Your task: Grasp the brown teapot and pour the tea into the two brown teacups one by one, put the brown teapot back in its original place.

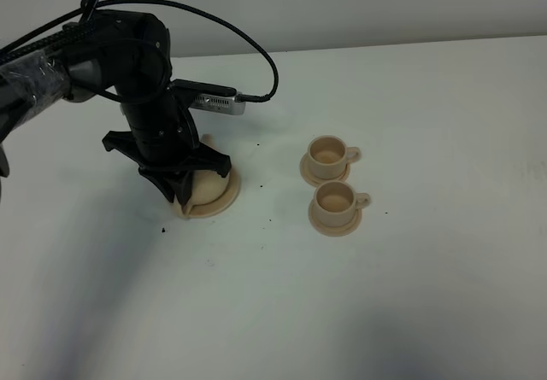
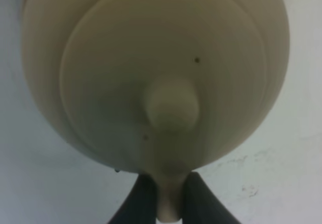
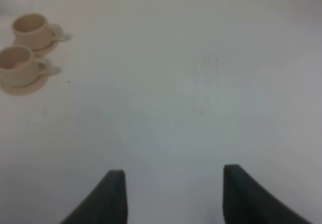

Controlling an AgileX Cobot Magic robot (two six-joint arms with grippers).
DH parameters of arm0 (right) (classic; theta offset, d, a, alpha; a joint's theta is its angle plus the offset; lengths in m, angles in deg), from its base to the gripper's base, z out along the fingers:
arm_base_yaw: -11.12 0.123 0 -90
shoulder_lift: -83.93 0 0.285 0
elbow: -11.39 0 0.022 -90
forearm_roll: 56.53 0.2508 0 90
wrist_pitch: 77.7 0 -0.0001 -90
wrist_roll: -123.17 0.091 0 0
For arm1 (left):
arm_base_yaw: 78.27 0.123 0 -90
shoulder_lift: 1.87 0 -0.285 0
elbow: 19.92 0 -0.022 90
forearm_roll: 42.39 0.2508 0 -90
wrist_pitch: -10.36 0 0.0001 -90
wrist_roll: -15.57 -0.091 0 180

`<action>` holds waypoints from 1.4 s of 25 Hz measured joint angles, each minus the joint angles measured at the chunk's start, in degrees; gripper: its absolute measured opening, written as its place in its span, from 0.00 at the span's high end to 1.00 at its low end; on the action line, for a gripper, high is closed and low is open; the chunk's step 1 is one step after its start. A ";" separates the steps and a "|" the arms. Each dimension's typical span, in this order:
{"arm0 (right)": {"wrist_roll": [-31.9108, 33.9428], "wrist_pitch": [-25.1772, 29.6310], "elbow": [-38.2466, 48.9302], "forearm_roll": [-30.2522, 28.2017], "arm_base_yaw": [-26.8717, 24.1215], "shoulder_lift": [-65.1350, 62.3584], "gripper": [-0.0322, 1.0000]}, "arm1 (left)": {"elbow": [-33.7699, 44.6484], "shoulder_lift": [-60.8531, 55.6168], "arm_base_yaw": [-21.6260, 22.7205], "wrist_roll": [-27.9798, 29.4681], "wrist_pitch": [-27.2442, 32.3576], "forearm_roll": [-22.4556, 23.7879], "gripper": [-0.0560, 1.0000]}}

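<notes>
The brown teapot (image 1: 205,185) sits on its wide saucer (image 1: 219,206) at the left of the table, mostly hidden under my left arm. In the left wrist view the teapot (image 2: 151,58) fills the frame, with its knobbed lid (image 2: 172,107) seen from above. My left gripper (image 2: 169,186) is shut on the teapot's loop handle (image 2: 169,204); it also shows in the exterior view (image 1: 184,194). The two brown teacups (image 1: 329,153) (image 1: 335,199) stand on their saucers right of the teapot, also in the right wrist view (image 3: 30,30) (image 3: 17,65). My right gripper (image 3: 173,199) is open and empty, away from them.
A cable (image 1: 256,51) loops from the left arm over the table behind the teapot. Small dark specks (image 1: 162,226) lie on the white table (image 1: 427,295) near the saucer.
</notes>
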 joint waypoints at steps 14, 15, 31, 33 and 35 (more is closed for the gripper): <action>0.00 0.00 0.00 0.00 0.00 0.00 0.53 | 0.00 -2.46 0.00 -2.98 0.44 0.95 0.80; 0.00 0.00 0.00 0.00 0.00 0.00 0.53 | 0.00 -2.51 0.00 -4.85 0.16 0.95 0.80; 0.00 0.00 0.00 0.00 0.00 0.00 0.53 | -5.75 -2.76 0.00 -44.44 -6.34 -4.47 0.80; 0.00 0.00 0.00 0.00 0.00 0.00 0.53 | -5.80 -2.83 0.00 -47.75 -7.43 -4.47 0.80; 0.00 0.00 0.00 0.00 0.00 0.00 0.53 | -5.82 -2.83 -0.05 -49.93 -8.14 -4.47 0.80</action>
